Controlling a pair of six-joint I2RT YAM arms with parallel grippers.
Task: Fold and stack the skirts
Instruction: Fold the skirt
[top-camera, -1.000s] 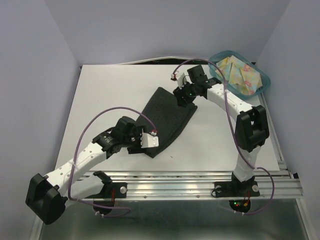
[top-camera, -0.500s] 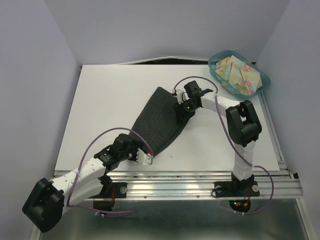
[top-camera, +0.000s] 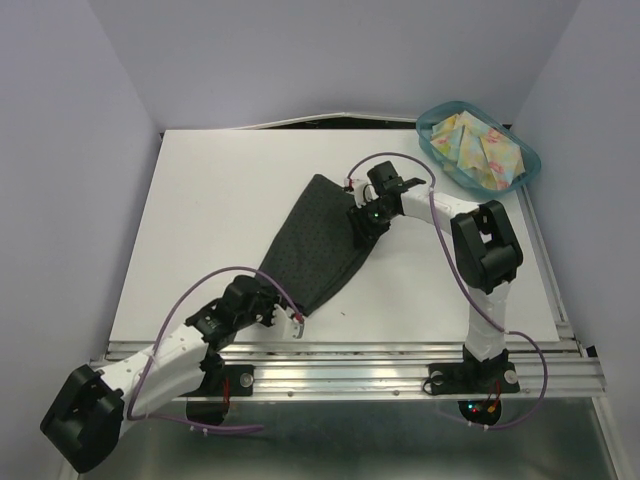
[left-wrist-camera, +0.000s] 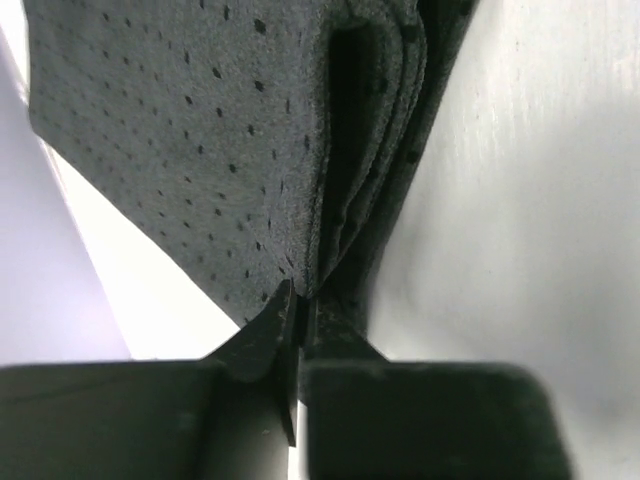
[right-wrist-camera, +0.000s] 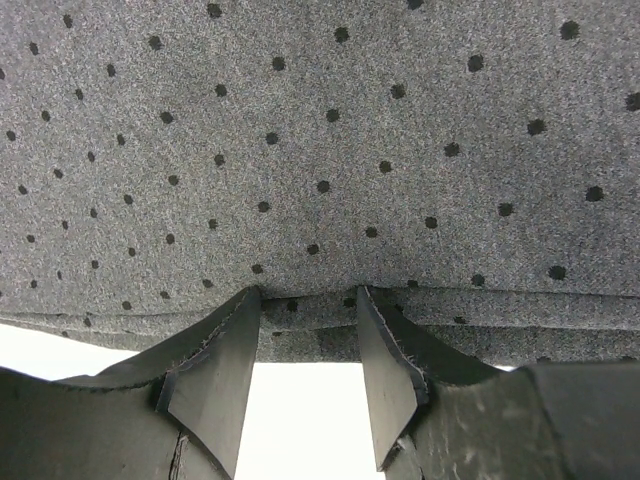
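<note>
A charcoal dotted skirt lies spread diagonally across the white table, from far centre toward the near edge. The left gripper is clamped tight on the skirt's folded near corner. The right gripper sits at the skirt's right edge, jaws apart, tips against the hem. At far right, the floral skirt rests crumpled in a teal bin.
</note>
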